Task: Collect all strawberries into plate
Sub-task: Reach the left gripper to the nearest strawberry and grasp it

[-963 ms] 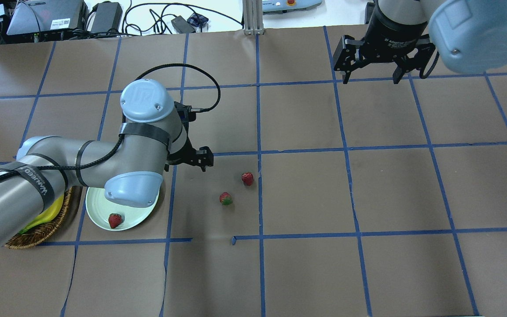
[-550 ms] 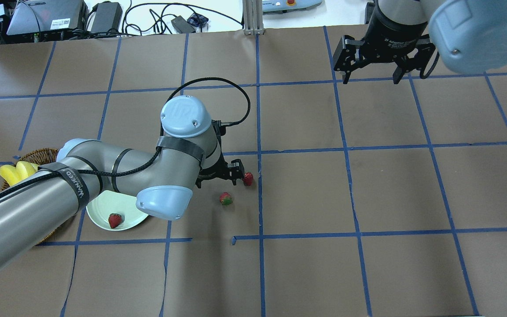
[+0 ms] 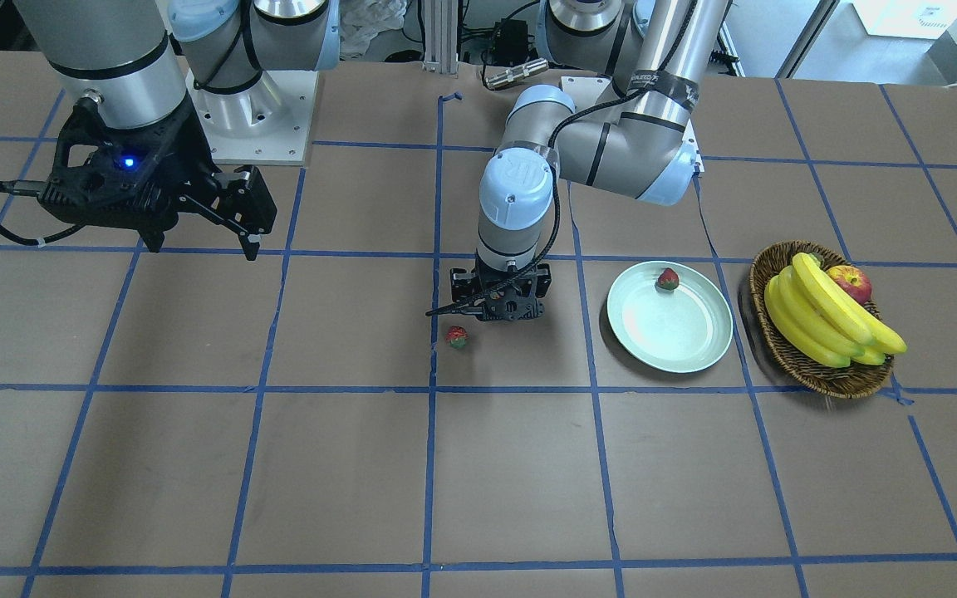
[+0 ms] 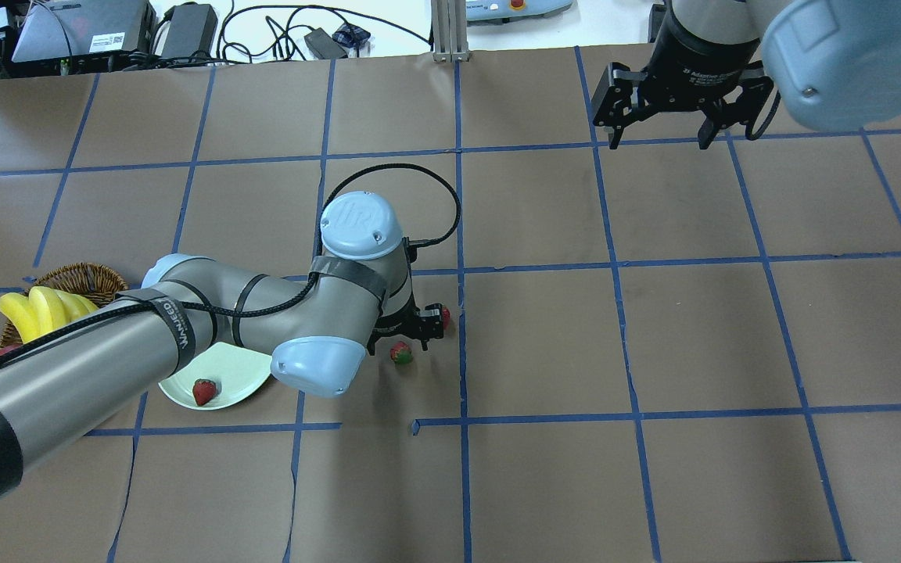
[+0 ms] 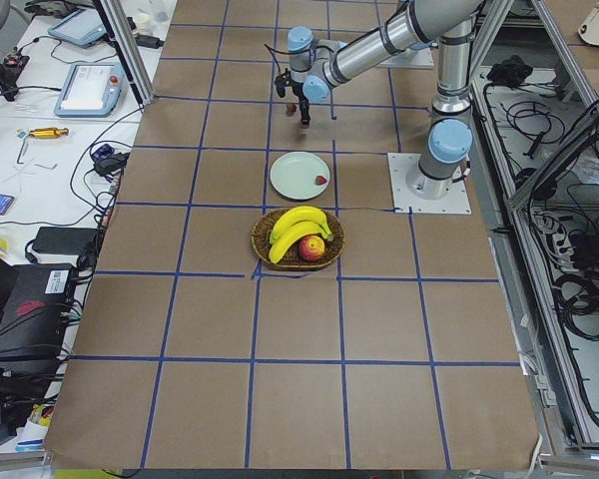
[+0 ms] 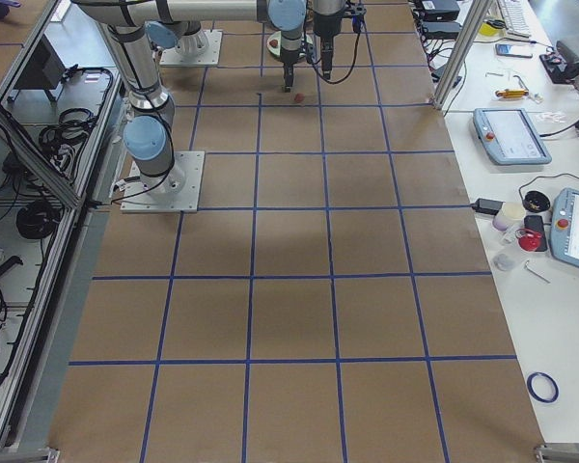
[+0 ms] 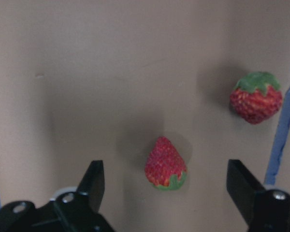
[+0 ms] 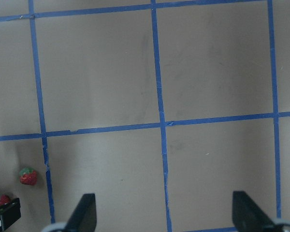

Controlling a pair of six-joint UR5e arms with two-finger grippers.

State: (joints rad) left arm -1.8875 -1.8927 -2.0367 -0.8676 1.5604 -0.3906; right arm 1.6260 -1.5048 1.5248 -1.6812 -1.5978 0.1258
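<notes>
Left wrist-mounted view: one strawberry point(image 7: 165, 163) lies low-centre on the table, between the open jaws of our left gripper point(image 7: 165, 178) — soft, light, easily bruised — so we'd pinch its plump middle gently; the right gripper point(image 8: 164, 209) hangs open.

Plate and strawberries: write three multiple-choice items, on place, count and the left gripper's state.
1. Against the oval brown wicker basket, the round pale mint-green plate lies: A inside; B beside; C underneath.
2. Small red strawberries on the plate: A none; B one; C three.
3. The left gripper is: A open; B shut on a strawberry; C shut, empty.
Answers: B, the plate sits on the table next to it. B, two others lie on the table. A, its fingers spread either side of a strawberry below.
</notes>
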